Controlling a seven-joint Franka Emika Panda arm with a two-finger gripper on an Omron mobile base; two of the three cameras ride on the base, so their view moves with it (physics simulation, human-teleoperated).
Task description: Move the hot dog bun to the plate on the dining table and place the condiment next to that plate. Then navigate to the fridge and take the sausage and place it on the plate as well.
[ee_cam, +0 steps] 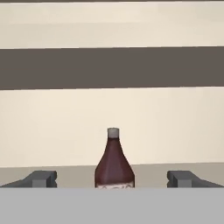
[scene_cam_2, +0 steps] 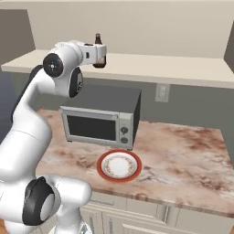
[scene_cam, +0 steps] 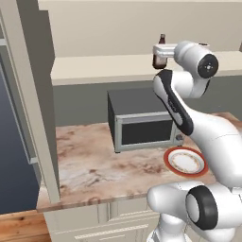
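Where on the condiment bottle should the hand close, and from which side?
Grip the wide lower body of the condiment bottle, coming in level from the front as the open hand already faces it. It stands upright on the shelf, and its neck narrows too much for a sure hold.

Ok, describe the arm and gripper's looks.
The arm has glossy white rounded segments with dark grey or black joint discs and a dark band along one link. The gripper has two small dark grey blocky fingertips. No cables are visible.

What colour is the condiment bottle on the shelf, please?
Dark reddish brown with a grey cap; the condiment bottle shows best in the hand view.
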